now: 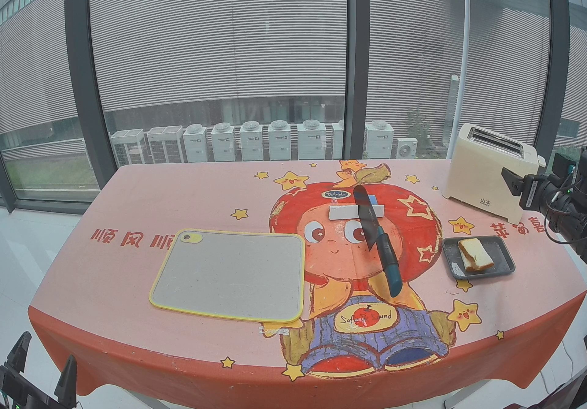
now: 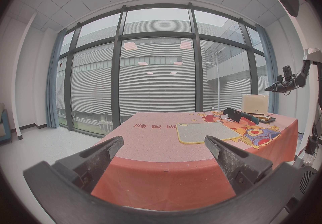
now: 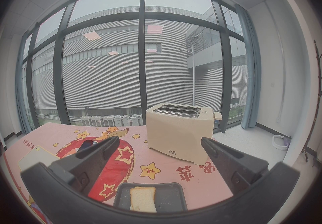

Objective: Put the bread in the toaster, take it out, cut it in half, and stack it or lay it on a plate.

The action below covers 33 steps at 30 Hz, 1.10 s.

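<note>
Head view showed the bread (image 1: 476,254) on a dark tray (image 1: 503,258) at right of frame, just below the toaster (image 1: 486,174), while left jaws and right jaws stood apart and empty; a hard pinch might have crushed the soft slice or dragged the tray.

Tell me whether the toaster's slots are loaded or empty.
Empty: the toaster slots show nothing inside; the bread lies on the dark tray.

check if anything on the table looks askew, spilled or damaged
Only the black-bladed, blue-handled knife: its blade rests propped across a small white block, so it sits tilted. No spill or damage shows.
</note>
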### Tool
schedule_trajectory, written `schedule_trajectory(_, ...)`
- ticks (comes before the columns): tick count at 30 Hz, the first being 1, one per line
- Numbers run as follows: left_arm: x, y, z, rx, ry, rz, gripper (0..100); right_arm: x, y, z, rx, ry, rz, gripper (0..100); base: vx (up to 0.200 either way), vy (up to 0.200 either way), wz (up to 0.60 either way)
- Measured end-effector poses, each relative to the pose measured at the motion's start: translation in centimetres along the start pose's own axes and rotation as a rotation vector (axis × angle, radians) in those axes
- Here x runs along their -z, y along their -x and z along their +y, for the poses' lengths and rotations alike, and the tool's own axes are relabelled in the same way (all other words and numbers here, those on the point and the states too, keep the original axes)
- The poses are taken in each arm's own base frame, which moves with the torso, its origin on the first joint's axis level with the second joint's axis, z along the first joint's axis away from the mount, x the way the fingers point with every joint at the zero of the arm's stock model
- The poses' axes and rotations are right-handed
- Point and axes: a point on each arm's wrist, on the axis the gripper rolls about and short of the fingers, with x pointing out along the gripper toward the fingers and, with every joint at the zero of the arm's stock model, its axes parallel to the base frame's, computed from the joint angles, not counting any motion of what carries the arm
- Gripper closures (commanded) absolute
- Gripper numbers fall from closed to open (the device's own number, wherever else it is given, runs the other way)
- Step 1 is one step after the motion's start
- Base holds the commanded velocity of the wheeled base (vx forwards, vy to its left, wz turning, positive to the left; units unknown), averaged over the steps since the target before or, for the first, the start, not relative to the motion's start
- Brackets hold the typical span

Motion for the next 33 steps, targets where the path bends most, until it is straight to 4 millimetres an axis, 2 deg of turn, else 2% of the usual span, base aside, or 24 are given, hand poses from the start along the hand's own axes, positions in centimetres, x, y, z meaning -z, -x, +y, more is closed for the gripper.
schedule_trajectory(8, 0.0, 0.0, 0.0, 0.000, 0.000, 0.000, 0, -0.1, 1.2, -0.2, -0.002, 0.021, -0.018, 0, 0.000, 0.000, 0.00)
schedule_trajectory(33, 0.0, 0.0, 0.0, 0.000, 0.000, 0.000, 0, -0.4, 7.2, -1.1, -0.014, 0.082, -0.123, 0, 0.000, 0.000, 0.00)
